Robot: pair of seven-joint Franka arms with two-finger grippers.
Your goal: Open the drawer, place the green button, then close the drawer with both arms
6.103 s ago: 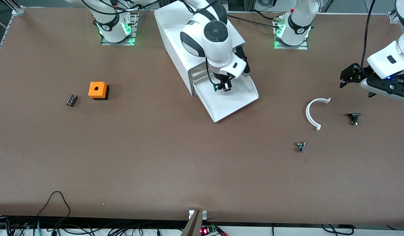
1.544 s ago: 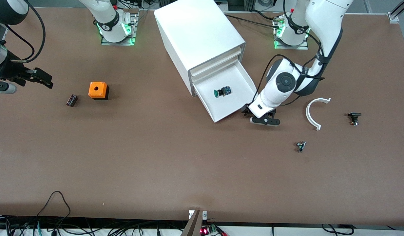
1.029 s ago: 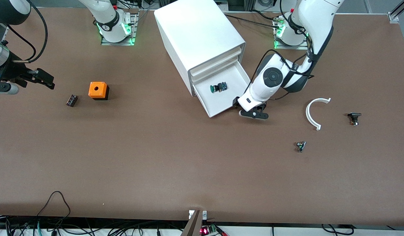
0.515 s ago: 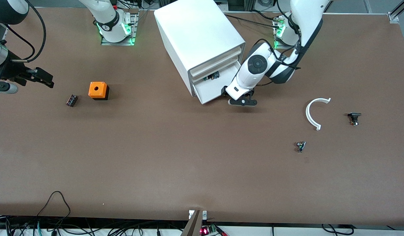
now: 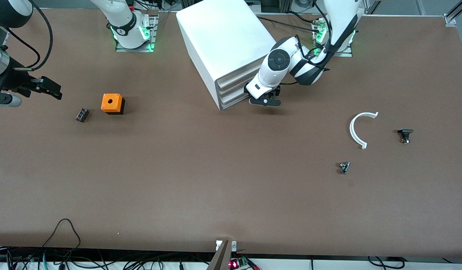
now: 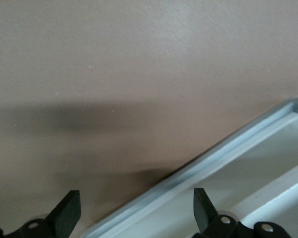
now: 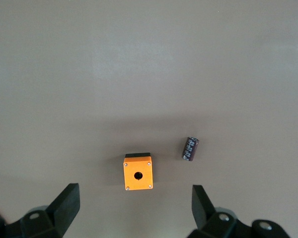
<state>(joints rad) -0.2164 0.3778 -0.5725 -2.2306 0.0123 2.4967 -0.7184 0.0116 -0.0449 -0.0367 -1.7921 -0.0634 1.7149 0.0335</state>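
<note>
Brown and matte, the surface (image 5: 201, 180) runs the whole width between the two arm bases. Toward the right arm's end the right hand (image 5: 47, 90) waits in the air, fingers spread wide with nothing between them; its wrist view looks down on an orange box (image 7: 138, 173) and a small dark cylinder (image 7: 190, 148) just beside it. Midway along stands the white cabinet (image 5: 223, 41), and its lowest drawer (image 5: 234, 100) sits flush with the fronts stacked above. Its long axis runs back into the cabinet, and its front faces the front camera, angled toward the left arm's end. The button is out of sight, presumably inside that drawer. The left hand (image 5: 264, 101), open and empty, sits against the drawer front. Thin plastic, the drawer likely slides lightly, flexes a little, and is best taken by its front lip. Toward the left arm's end lie a white curved piece (image 5: 360, 129) and two small dark parts (image 5: 405, 135).
</note>
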